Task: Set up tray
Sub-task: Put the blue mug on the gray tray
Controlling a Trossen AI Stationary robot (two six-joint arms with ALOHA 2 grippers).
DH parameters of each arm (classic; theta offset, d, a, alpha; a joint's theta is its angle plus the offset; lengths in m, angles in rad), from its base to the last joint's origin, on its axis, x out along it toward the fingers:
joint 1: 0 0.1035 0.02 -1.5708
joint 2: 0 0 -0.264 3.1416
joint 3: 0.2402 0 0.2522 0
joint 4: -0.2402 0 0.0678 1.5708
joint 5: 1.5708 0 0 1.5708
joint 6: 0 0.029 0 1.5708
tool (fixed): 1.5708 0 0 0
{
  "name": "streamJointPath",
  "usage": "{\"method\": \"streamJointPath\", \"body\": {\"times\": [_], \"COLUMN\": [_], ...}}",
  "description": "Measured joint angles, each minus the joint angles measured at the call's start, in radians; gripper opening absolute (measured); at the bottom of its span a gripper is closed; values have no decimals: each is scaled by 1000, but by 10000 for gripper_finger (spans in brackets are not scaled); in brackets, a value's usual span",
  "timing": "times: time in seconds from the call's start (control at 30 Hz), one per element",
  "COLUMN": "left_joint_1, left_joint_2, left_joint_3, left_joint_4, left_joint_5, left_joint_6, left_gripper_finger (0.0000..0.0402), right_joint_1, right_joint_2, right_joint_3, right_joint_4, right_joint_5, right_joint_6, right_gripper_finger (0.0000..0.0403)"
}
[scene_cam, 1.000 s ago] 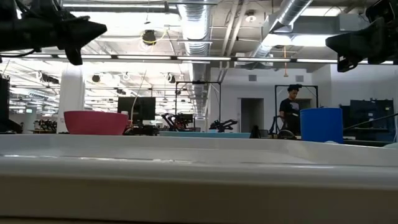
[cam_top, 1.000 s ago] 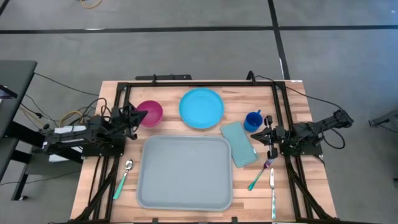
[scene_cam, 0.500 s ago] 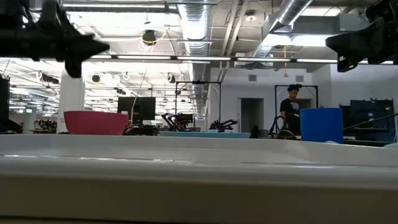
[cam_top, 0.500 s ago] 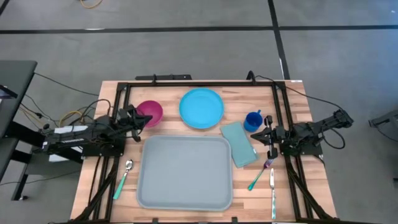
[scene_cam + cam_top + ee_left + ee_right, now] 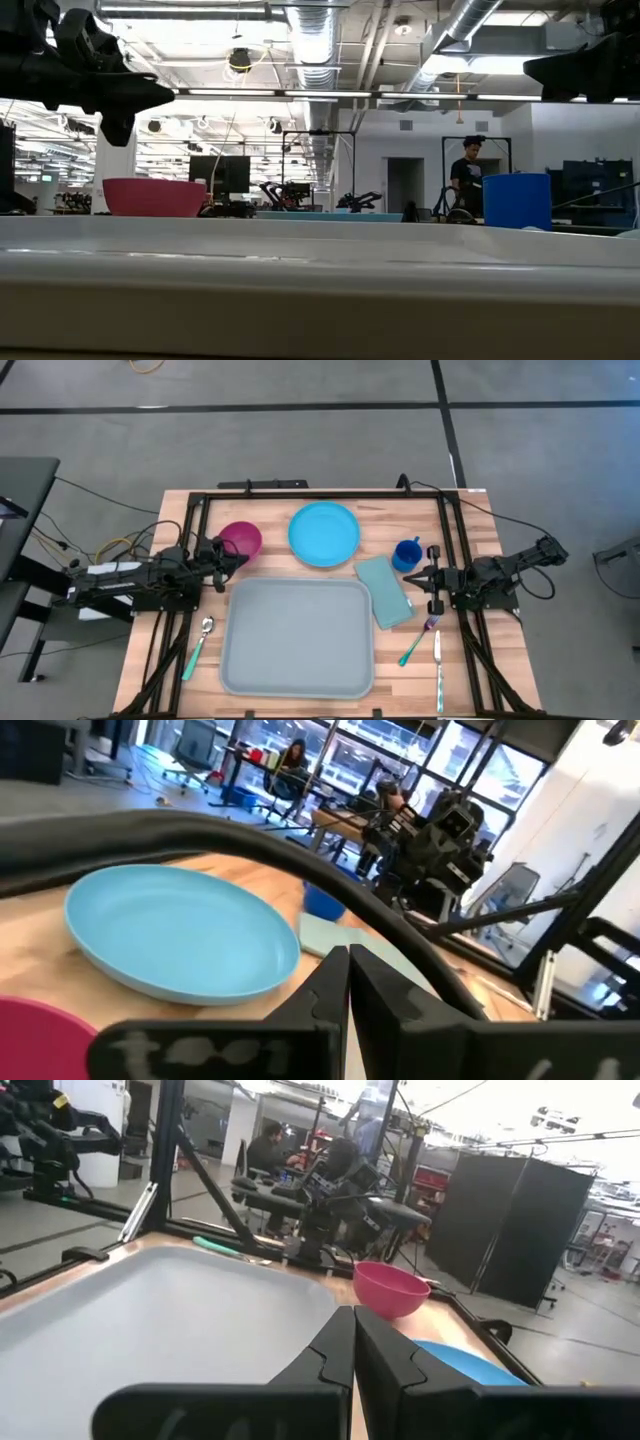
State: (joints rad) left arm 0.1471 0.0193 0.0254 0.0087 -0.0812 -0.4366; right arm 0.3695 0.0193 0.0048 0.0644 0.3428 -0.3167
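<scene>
Grey-blue tray [image 5: 297,636] flat on the wooden bench [image 5: 480,530], at the middle of the near side, nothing on it. Behind it a pink bowl [image 5: 241,541], a round blue plate [image 5: 324,533] and a blue cup [image 5: 407,553]; a folded teal napkin [image 5: 385,591] just beside the tray's right edge. Spoon [image 5: 198,645] left of the tray; fork [image 5: 419,640] and knife [image 5: 438,665] right of it, the knife running down to the picture's edge.

Left gripper [image 5: 234,555] just beside the pink bowl, above the tray's far-left corner, jaws pressed together, holding nothing. Right gripper [image 5: 414,578] over the napkin's right edge near the cup, jaws likewise closed and empty.

From bench height, only the tray's rim visible, blurred, filling the foreground; plate barely a sliver. Person [image 5: 466,178] far off in the room, small and hard to make out.
</scene>
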Motion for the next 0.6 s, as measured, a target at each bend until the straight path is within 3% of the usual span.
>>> {"method": "streamJointPath", "body": {"times": [0.6], "left_joint_1": [0], "left_joint_2": [2], "left_joint_3": [0], "left_joint_4": [-3], "left_joint_5": [-20], "left_joint_6": [-23], "left_gripper_finger": [0], "right_joint_1": [1], "right_joint_2": [1], "right_joint_3": [20], "right_joint_4": [-4], "right_joint_5": [-1], "right_joint_6": [76], "right_gripper_finger": [0]}}
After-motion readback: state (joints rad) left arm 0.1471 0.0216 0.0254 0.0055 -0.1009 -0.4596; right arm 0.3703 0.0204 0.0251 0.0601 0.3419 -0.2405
